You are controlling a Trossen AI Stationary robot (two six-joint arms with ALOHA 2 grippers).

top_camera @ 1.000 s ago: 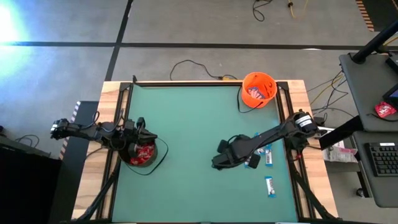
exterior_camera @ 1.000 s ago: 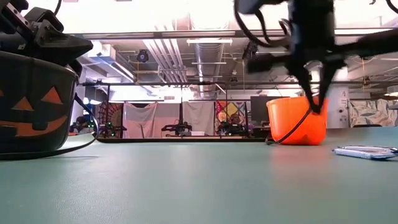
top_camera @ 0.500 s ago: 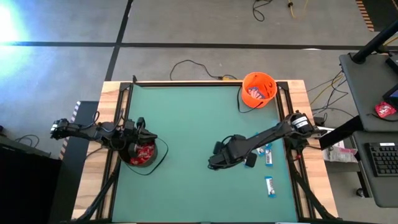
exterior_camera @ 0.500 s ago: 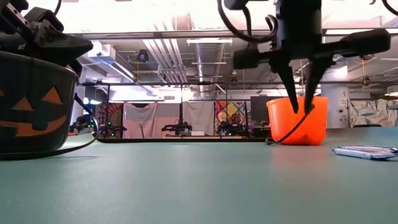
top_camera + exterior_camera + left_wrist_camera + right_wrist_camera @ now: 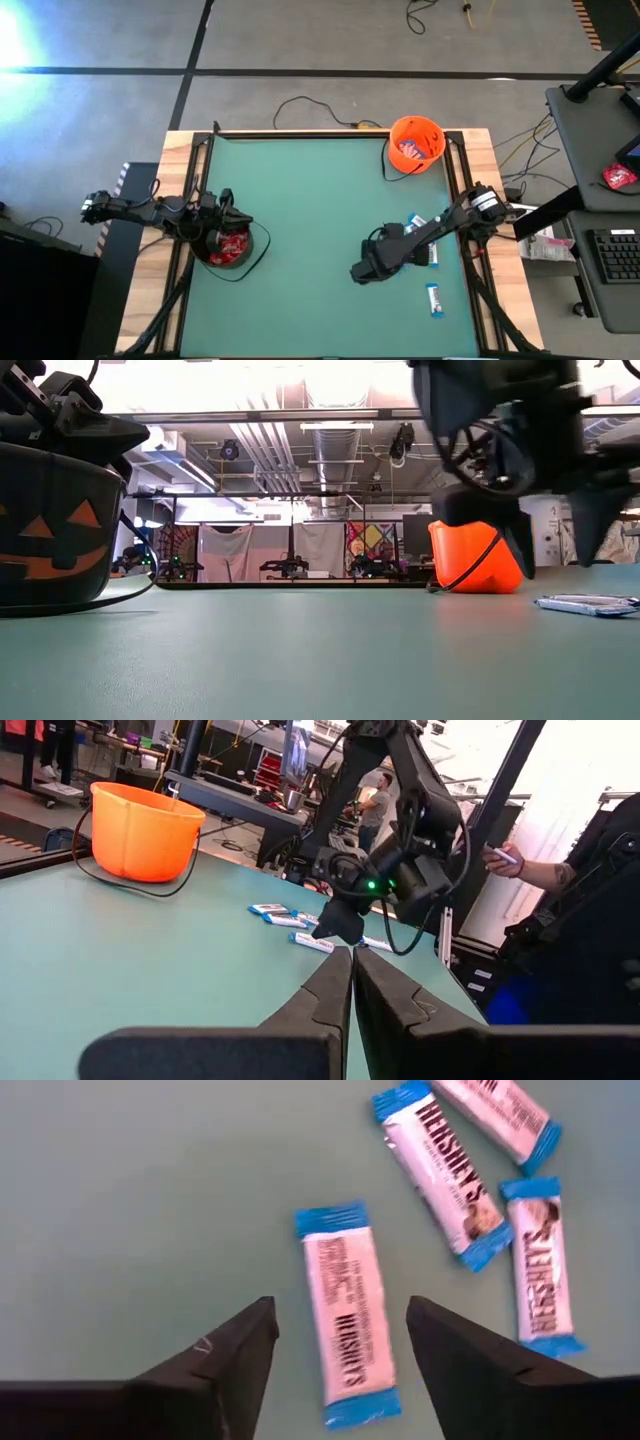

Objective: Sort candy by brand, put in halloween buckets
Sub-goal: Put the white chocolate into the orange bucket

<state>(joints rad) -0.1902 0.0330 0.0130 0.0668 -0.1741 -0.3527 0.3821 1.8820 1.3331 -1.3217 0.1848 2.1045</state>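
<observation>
Since the prior frame the right gripper [image 5: 362,272] has swung toward the worktop's near-right area, fingers now spread over one white-and-blue bar [image 5: 348,1312]. Other bars [image 5: 432,298] lie near the right edge. Orange bucket [image 5: 416,143] at far-right corner, w/ candy inside. Black bucket [image 5: 230,247] w/ red packets near left edge; left gripper [image 5: 352,982] closed, just above it.

Overhead, table-level and two wrist views, table [image 5: 300,200] shared.
</observation>
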